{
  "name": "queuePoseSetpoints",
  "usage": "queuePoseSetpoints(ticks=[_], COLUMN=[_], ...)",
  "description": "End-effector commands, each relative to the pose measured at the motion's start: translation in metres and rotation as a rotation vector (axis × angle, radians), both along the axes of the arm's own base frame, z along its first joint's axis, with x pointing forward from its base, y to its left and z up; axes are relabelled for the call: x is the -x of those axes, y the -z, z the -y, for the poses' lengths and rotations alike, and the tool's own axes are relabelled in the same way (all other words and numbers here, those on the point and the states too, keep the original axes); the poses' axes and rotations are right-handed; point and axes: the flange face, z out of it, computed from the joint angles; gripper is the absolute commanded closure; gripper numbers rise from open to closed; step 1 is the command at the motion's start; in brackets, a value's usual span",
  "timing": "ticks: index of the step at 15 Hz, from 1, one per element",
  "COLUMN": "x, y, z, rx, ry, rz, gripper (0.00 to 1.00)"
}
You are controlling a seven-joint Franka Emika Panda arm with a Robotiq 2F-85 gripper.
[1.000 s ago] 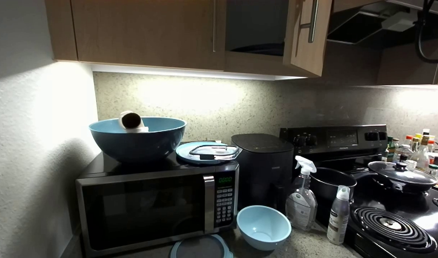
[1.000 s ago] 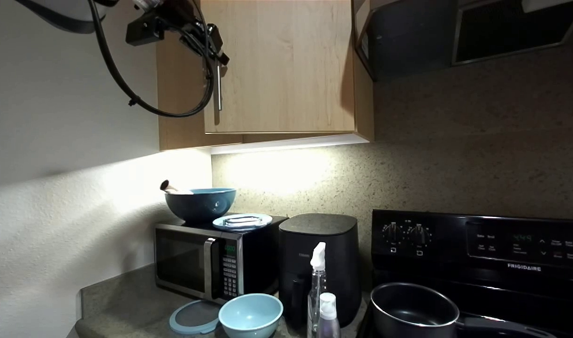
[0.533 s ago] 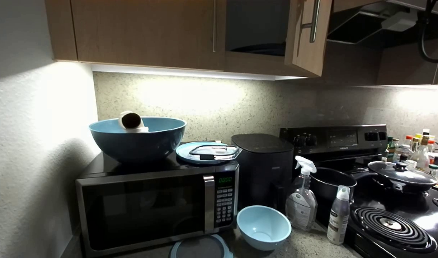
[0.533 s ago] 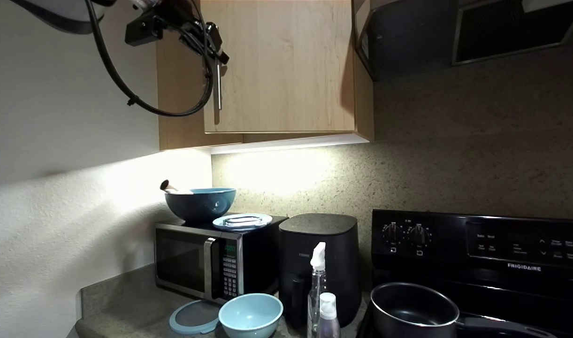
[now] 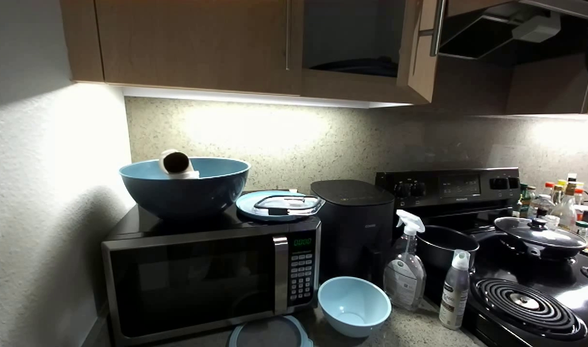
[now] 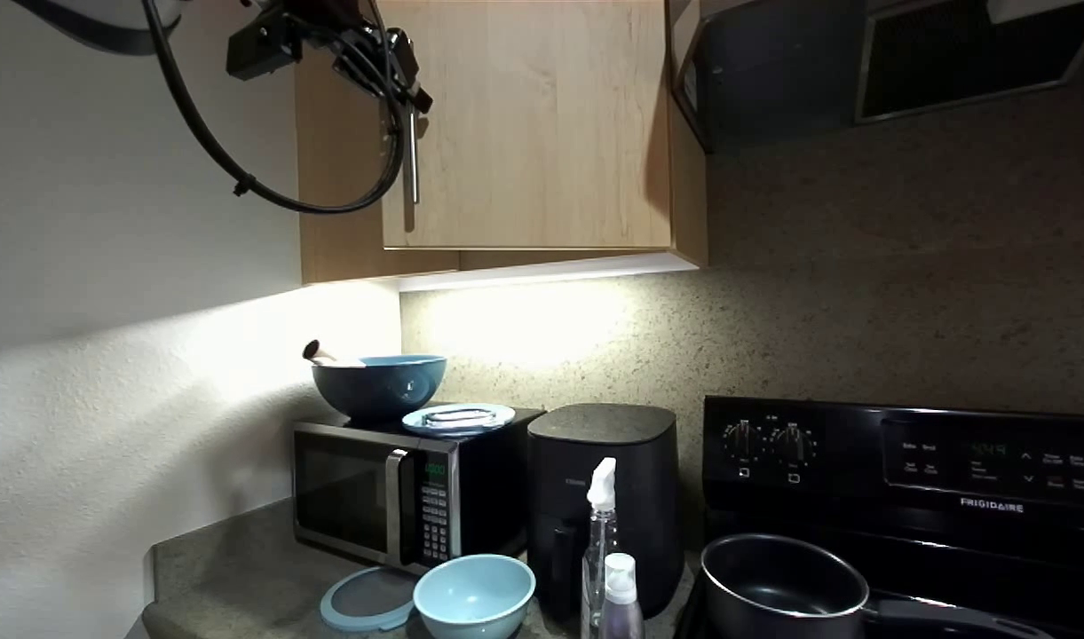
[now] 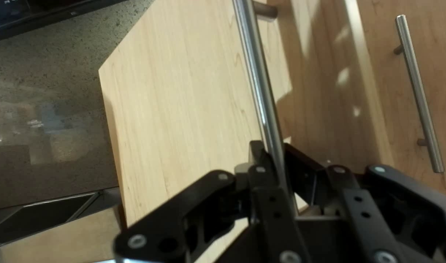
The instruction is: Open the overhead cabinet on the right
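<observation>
The overhead cabinet's narrow light-wood door (image 5: 421, 72) stands partly open in an exterior view, with its pale grey inside (image 5: 354, 36) and a dark item at the bottom showing. The outer face of the door (image 6: 542, 133) also shows in an exterior view. Its vertical bar handle (image 5: 437, 29) also shows in an exterior view (image 6: 413, 160) and in the wrist view (image 7: 259, 80). My gripper (image 7: 273, 146) has its fingers shut on this bar, one on each side. The gripper (image 6: 423, 99) sits at the upper part of the bar.
A wider wood-fronted cabinet (image 5: 197, 43) is shut beside the door. A range hood (image 5: 496, 29) hangs on the hinge side. Below stand a microwave (image 5: 192, 284), a dark blue bowl (image 5: 183, 197), an air fryer (image 6: 604, 497), spray bottles and a stove (image 5: 529, 299).
The door has swung a little further open, and more of the grey inside shows. The gripper and arm cable have moved outward together with the handle.
</observation>
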Motion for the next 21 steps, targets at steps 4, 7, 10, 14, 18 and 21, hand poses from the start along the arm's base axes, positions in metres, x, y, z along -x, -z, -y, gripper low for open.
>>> queuePoseSetpoints(ticks=[4, 7, 10, 14, 18, 21], x=[0.056, 0.066, 0.066, 0.054, 0.054, 0.055], y=[0.035, 0.037, 0.027, 0.009, 0.009, 0.013], z=[0.05, 0.058, 0.063, 0.038, 0.038, 0.042], rx=[0.047, 0.076, 0.039, 0.111, 0.111, 0.139], ry=[0.122, 0.119, 0.121, 0.007, 0.008, 0.01], rz=[-0.052, -0.045, -0.008, 0.039, 0.039, 0.051], gripper=[0.94, 0.93, 0.93, 0.86, 0.86, 0.94])
